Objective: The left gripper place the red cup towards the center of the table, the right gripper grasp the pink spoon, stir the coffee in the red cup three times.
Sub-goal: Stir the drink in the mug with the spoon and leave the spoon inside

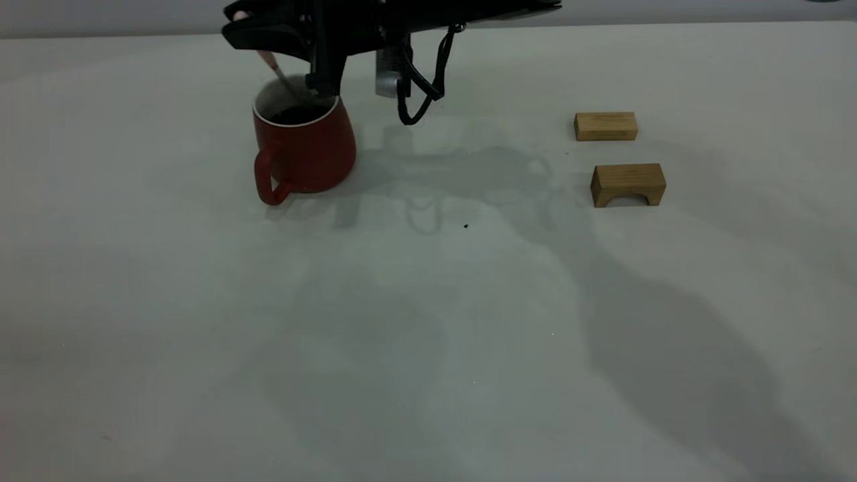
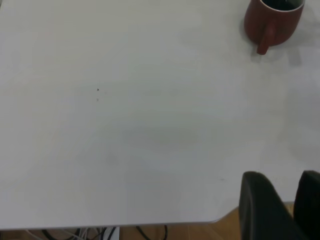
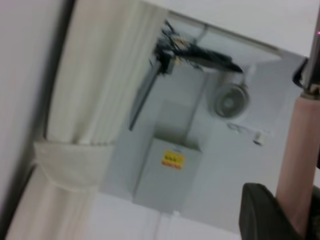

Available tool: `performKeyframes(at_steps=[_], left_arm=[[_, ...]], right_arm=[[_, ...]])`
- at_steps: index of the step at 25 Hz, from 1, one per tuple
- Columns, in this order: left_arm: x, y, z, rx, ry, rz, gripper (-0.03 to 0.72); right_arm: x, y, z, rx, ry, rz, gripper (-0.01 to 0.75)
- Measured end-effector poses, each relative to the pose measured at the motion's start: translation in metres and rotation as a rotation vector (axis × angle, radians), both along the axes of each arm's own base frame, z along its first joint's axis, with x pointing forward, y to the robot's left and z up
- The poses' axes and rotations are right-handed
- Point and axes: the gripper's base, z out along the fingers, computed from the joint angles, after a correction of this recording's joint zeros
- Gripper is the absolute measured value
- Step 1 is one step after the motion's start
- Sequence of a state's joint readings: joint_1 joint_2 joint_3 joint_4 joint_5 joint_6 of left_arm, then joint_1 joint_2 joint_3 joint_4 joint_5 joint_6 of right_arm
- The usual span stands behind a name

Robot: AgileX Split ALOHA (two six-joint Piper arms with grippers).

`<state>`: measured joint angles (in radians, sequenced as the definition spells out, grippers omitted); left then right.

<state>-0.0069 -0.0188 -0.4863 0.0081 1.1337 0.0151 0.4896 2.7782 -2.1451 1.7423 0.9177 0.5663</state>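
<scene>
The red cup (image 1: pixel 304 147) stands upright on the table (image 1: pixel 428 321) at the back left, its handle facing the front left. Dark coffee (image 1: pixel 294 115) fills it. My right gripper (image 1: pixel 258 40) hovers just above the cup's rim, shut on the pink spoon (image 1: pixel 271 62), which slants down so that its metal end dips into the coffee. In the right wrist view the pink spoon (image 3: pixel 300 150) runs up from between the fingers of the right gripper (image 3: pixel 289 202). My left gripper (image 2: pixel 286 180) is parked past the table's edge, far from the red cup (image 2: pixel 272 22), with its fingers partly open and nothing held.
Two small wooden blocks lie at the right: a flat one (image 1: pixel 605 126) and an arch-shaped one (image 1: pixel 628 184). A black cable loop (image 1: pixel 418 100) hangs from the right arm beside the cup. The table edge (image 2: pixel 150 225) and the floor below it show in the left wrist view.
</scene>
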Motion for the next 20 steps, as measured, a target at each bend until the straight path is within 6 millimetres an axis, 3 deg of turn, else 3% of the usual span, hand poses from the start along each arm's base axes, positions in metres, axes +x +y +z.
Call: performKeyframes(at_steps=[10,20], left_arm=[[0.0,0.0,0.0,0.0,0.0,0.0,0.237],[0.0,0.0,0.0,0.0,0.0,0.0,0.237]], right_arm=[[-0.003,0.001,0.002,0.022,0.003,0.037,0.138],[-0.005,0.0,-0.014,0.015,0.032,0.032,0.138]])
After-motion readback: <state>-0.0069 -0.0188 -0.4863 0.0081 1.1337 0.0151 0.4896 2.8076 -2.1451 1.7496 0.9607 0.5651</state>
